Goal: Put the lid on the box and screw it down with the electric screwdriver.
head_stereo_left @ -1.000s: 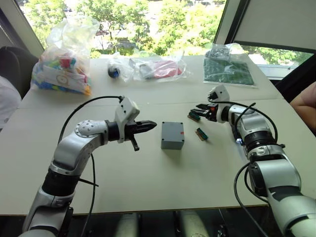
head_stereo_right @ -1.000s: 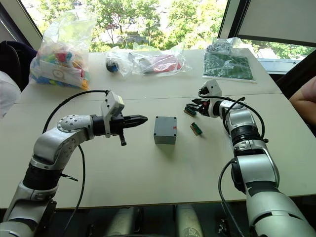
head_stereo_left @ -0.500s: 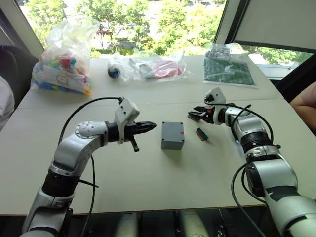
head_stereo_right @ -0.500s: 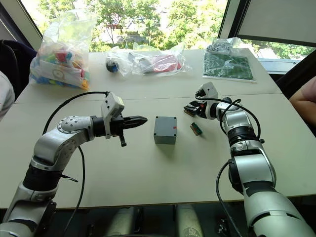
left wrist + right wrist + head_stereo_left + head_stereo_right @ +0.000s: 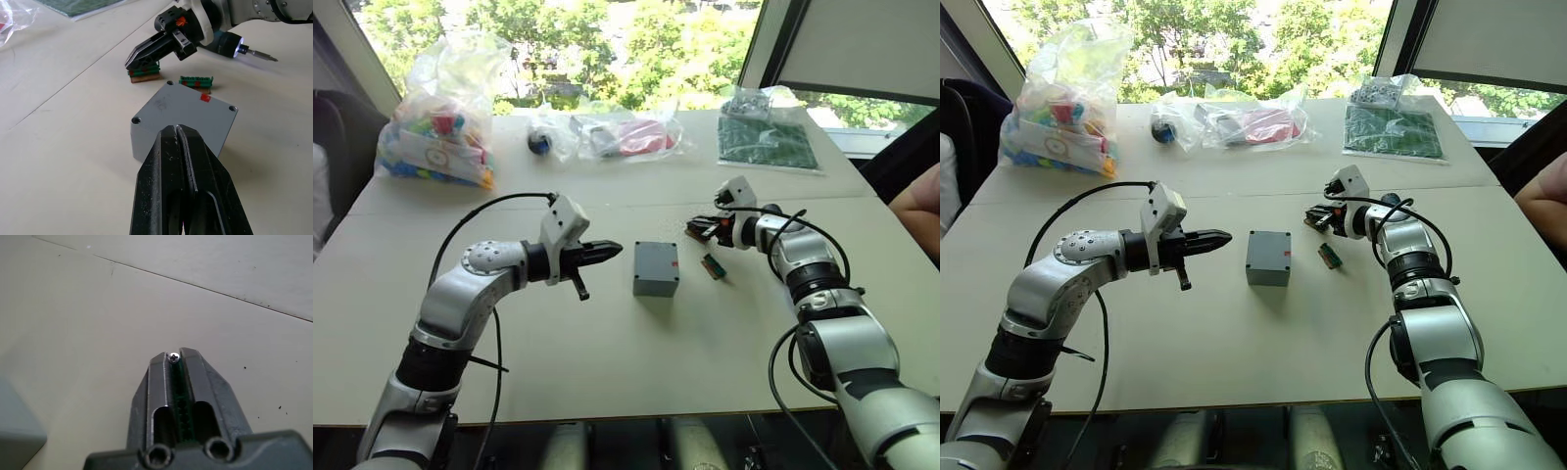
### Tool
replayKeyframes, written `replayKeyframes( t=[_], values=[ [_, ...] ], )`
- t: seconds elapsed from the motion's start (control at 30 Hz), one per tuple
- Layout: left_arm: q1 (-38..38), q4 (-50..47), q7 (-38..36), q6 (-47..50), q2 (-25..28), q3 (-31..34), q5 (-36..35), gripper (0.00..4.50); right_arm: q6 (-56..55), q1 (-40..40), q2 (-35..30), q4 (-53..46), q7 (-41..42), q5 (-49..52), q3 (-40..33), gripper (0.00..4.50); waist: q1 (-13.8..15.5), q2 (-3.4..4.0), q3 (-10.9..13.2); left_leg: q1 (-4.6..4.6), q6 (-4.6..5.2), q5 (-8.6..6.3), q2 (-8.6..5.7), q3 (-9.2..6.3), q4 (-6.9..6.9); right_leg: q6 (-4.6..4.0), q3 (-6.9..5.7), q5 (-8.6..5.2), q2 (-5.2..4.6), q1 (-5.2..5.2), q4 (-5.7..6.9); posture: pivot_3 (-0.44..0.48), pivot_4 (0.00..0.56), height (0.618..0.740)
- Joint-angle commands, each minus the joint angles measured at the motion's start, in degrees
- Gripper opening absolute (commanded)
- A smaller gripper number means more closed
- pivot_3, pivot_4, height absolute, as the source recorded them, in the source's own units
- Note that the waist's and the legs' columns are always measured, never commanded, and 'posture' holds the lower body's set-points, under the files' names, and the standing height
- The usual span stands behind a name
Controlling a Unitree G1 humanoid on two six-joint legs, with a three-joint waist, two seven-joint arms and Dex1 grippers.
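The grey box (image 5: pixel 656 267) stands in the middle of the table, its top closed by the flat lid (image 5: pixel 188 105) with corner screw holes and a red mark. Just left of it my left gripper (image 5: pixel 612 251) points at the box, shut and empty. Beyond the box to the right, my right gripper (image 5: pixel 692 228) hovers over a green connector (image 5: pixel 144 74), shut on a small screw (image 5: pixel 172 356) at its fingertips. The electric screwdriver (image 5: pixel 230 46), dark with a lit tip and a thin bit, lies behind the right arm.
A second green connector (image 5: pixel 713 264) lies right of the box. Along the far edge sit a bag of coloured pieces (image 5: pixel 435 127), a bag with red parts (image 5: pixel 625 135) and a bagged green board (image 5: pixel 766 139). A person's arm (image 5: pixel 918 201) shows at the right edge.
My right gripper has shifted a little to the left, toward the green connector. The left arm and the box have not moved.
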Motion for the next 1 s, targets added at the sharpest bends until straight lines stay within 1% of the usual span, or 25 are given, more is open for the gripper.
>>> replayKeyframes(
  t=[0.03, 0.27, 0.47, 0.7, 0.77, 0.87, 0.9, 0.93, 1.0],
  values=[
    [0.2, -1.3, -0.1, -1.0, 0.3, 0.3, -0.2, 0.0, -0.7, -1.9, -0.2, -0.5, 0.1, 0.3, -0.9, 0.07, 0.0, 0.0, 0.0, 0.0, 0.0, 0.0, 0.0, 0.0, 0.0, 0.0, 0.0, 0.0, 0.0, 0.0, 0.0, 0.0, 0.15, 0.74],
    [0.3, -1.3, -0.3, -1.2, 0.2, 0.2, -0.2, 0.0, 1.4, -0.7, -0.8, -2.9, 2.4, 0.6, -0.5, 0.07, 0.0, 0.0, 0.0, 0.0, 0.0, 0.0, 0.0, 0.0, 0.0, 0.0, 0.0, 0.0, 0.0, 0.0, 0.0, 0.0, 0.15, 0.74],
    [0.5, -1.4, -0.4, -1.4, 0.2, 0.0, -0.2, 0.0, 1.8, -0.6, -1.4, -4.6, 1.5, 1.4, -2.1, 0.07, 0.0, 0.0, 0.0, 0.0, 0.0, 0.0, 0.0, 0.0, 0.0, 0.0, 0.0, 0.0, 0.0, 0.0, 0.0, 0.0, 0.15, 0.74],
    [0.7, -2.2, -0.6, -0.6, -0.1, 1.1, -2.1, 0.0, 6.3, -1.1, -4.0, -11.4, 2.0, 3.9, -4.3, 0.07, 0.1, 0.01, 0.0, -0.01, 0.0, 0.0, 0.0, -0.01, 0.0, 0.0, 0.0, 0.0, -0.01, 0.0, 0.0, 0.0, 0.15, 0.74],
    [0.6, -2.4, -0.6, -0.3, 0.2, 1.6, -2.8, 0.0, 8.4, -0.7, -5.0, -15.0, 2.7, 4.7, -4.6, 0.07, 0.1, 0.01, 0.0, -0.01, 0.0, 0.0, 0.0, 0.0, 0.0, 0.0, 0.0, 0.0, -0.01, 0.0, 0.0, 0.0, 0.15, 0.74],
    [0.8, -3.2, -0.9, 0.2, 1.3, 2.5, -3.7, 0.0, 14.3, 1.7, -7.0, -25.0, 5.4, 8.2, -5.4, 0.07, 0.1, 0.01, 0.0, -0.01, 0.0, 0.0, 0.0, -0.02, -0.02, 0.0, -0.01, 0.0, 0.0, -0.01, 0.0, 0.0, 0.15, 0.74],
    [1.2, -4.1, -1.2, 0.6, 2.1, 3.0, -4.2, 0.0, 18.0, 4.1, -8.1, -31.5, 7.5, 10.8, -5.4, 0.07, 0.0, 0.01, 0.0, -0.01, 0.01, 0.0, 0.0, -0.02, -0.02, 0.0, 0.0, 0.0, 0.0, -0.01, 0.0, 0.0, 0.15, 0.74],
    [1.5, -4.7, -1.5, 0.9, 2.7, 3.3, -4.7, 0.0, 20.6, 5.9, -8.9, -36.0, 8.8, 12.6, -5.3, 0.07, 0.1, 0.01, 0.0, 0.0, 0.01, 0.0, 0.0, -0.02, -0.02, 0.0, 0.0, 0.0, 0.0, -0.01, 0.0, 0.0, 0.15, 0.74],
    [2.4, -6.2, -2.2, 1.5, 4.3, 3.8, -5.4, 0.0, 26.7, 10.9, -10.4, -47.0, 10.3, 16.5, -5.1, 0.07, 0.2, 0.0, 0.0, -0.02, 0.01, -0.01, 0.02, -0.08, -0.04, 0.0, -0.05, 0.0, 0.01, 0.0, 0.0, 0.0, 0.15, 0.74]
  ],
)
